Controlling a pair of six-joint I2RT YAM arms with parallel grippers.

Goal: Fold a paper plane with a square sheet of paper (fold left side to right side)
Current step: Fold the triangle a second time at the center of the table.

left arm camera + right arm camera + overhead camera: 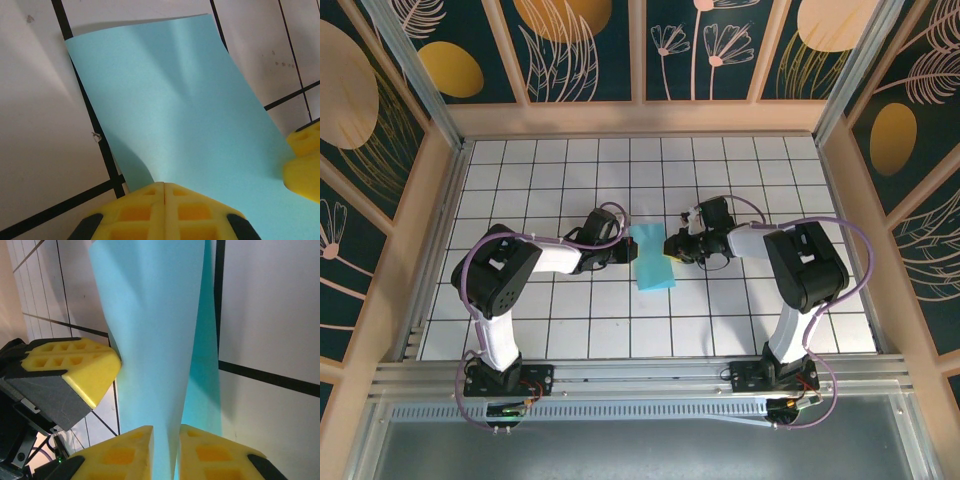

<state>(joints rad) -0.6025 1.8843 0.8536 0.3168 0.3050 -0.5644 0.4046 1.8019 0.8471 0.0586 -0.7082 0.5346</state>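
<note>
Currently the sheet sits mid-table between both grippers, bowed up off the grid, not flat. From above it reads as a narrow strip, so the left side looks folded over toward the right.

Left gripper: jaws together, sheet edge running into the seam, looks pinched. Right gripper: jaws a sliver apart with the sheet standing between them; can't tell if they bite it. A left finger touches the sheet's side in the right wrist view. No sharp crease visible. Two layers show loose, the lower one darker.

Risks, my guess:
- Edges not lined up when pressed would give a skewed crease, which spoils the later plane folds.
- Both grippers sit close together on thin paper, so any pull apart could tear or wrinkle it.
- If the right grip catches one layer only, the other could spring open.
- Fingers are close, on opposite sides of the sheet, so a bump is possible.
- Sheet may slide on the smooth table under pressing.
</note>
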